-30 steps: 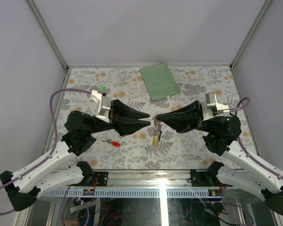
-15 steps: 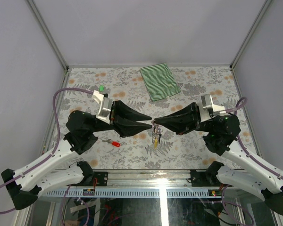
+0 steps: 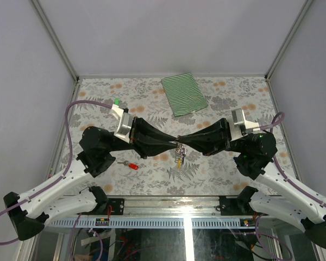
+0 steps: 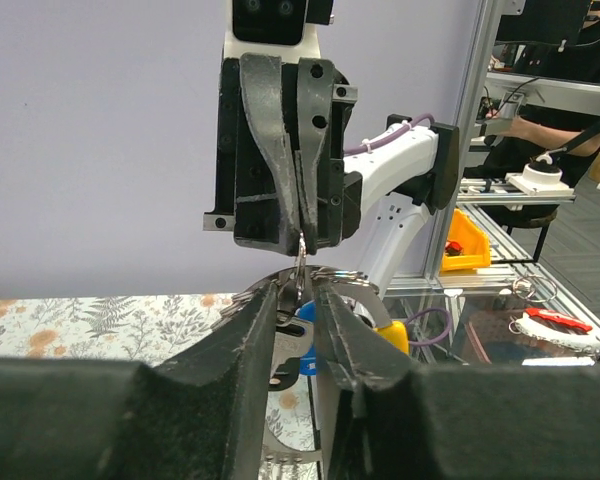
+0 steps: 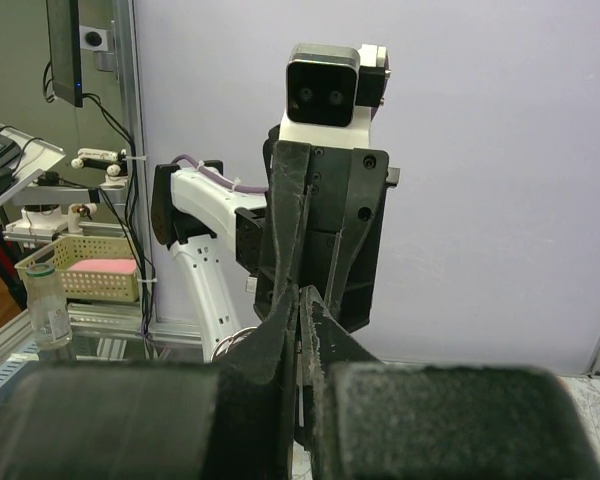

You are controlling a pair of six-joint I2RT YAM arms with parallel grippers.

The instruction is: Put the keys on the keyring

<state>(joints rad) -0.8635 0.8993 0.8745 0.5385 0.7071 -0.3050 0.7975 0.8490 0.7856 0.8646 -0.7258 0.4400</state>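
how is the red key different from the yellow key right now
The red key lies flat on the table, loose and alone; the yellow key hangs in a bunch from the keyring, which the right gripper pinches. Both are small keys with plastic tags.

I see my left hand (image 3: 171,142) and right hand (image 3: 180,139) meeting tip to tip above the middle of the desk (image 3: 228,168). The keyring (image 4: 301,258) sits between their tips, with the keys (image 3: 179,157) hanging under it. A loose key (image 3: 131,165) lies on the desk left of them, nearer the arm bases. The cloth (image 3: 184,94) lies behind, toward the far edge.
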